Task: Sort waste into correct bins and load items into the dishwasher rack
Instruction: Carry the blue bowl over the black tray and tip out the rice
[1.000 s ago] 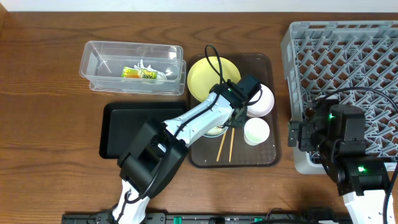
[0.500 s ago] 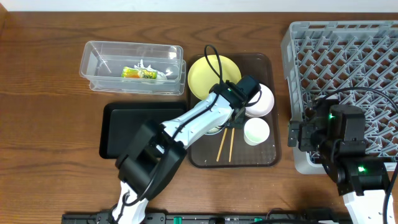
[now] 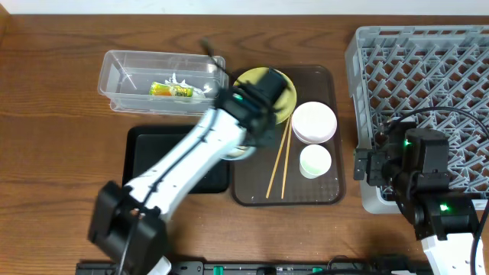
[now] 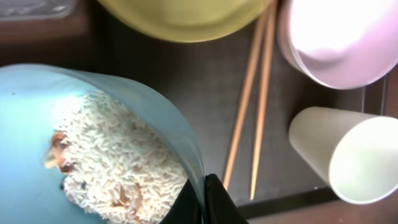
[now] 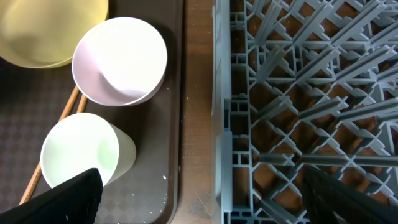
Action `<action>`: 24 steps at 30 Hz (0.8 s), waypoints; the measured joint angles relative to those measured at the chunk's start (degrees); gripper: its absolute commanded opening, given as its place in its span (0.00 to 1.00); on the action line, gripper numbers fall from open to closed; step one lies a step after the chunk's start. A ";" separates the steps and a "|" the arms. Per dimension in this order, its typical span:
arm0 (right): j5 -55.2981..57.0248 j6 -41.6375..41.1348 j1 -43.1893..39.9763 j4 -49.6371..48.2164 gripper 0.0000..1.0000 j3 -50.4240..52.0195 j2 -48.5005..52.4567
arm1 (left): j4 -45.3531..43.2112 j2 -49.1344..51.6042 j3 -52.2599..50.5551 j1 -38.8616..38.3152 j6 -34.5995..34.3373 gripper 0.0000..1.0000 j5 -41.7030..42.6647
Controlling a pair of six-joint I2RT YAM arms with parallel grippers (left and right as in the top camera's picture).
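**Step in hand (judged):** rice to the black tray, then the bowl to the rack.
- Left claw (image 4: 206, 200): shut on the rim of the blue bowl (image 4: 25, 112), one finger inside and one outside. The grip is narrow and at the edge, so the bowl may pivot.
- The bowl should be carried level and slowly, then tipped only once its lip is well inside the black tray (image 3: 153, 164).
- The pour should go away from the claw. Sticky grains may need a steeper tilt.
- Right claw (image 5: 211, 199): spread wide and holding nothing, over the rack's near edge.

**Containers and contents**
- Blue bowl: holds a heap of rice (image 4: 118, 162) with brownish bits. It appears tilted and is held above the left edge of the brown tray (image 3: 321, 195), just beside the black tray.
- Black tray: nothing visible in the part that shows; the arm crosses its middle.
- Tub (image 3: 122, 76): holds the wrapper (image 3: 174, 90) and stands behind the black tray on the table (image 3: 53, 153).
- Brown tray: holds the plate (image 4: 186, 18), pink bowl (image 4: 342, 37), cup (image 4: 345, 155) and chopsticks (image 4: 255, 112). The cup stands upright. The chopsticks lie between the blue bowl and the cup.
- Pink bowl and cup: look empty.
- Rack (image 3: 428, 61): no dishes loaded where it can be seen. It stands right of the brown tray.
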State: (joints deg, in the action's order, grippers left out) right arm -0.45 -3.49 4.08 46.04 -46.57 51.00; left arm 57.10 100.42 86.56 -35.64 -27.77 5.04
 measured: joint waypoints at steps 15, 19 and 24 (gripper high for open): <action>0.00 -0.02 0.00 0.00 0.99 0.00 0.00 | 0.50 -0.24 -12.96 33.68 20.72 0.06 38.64; 0.00 -0.02 0.00 0.00 0.99 0.00 0.00 | 0.50 -0.22 -18.05 41.66 27.80 0.06 49.86; 0.00 -0.02 0.00 0.00 0.99 0.00 0.00 | 0.52 0.59 -23.21 48.72 33.20 0.06 61.44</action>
State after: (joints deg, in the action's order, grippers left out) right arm -0.45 -3.51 4.08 46.04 -46.57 51.00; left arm 57.63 101.01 63.35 13.08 5.43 66.48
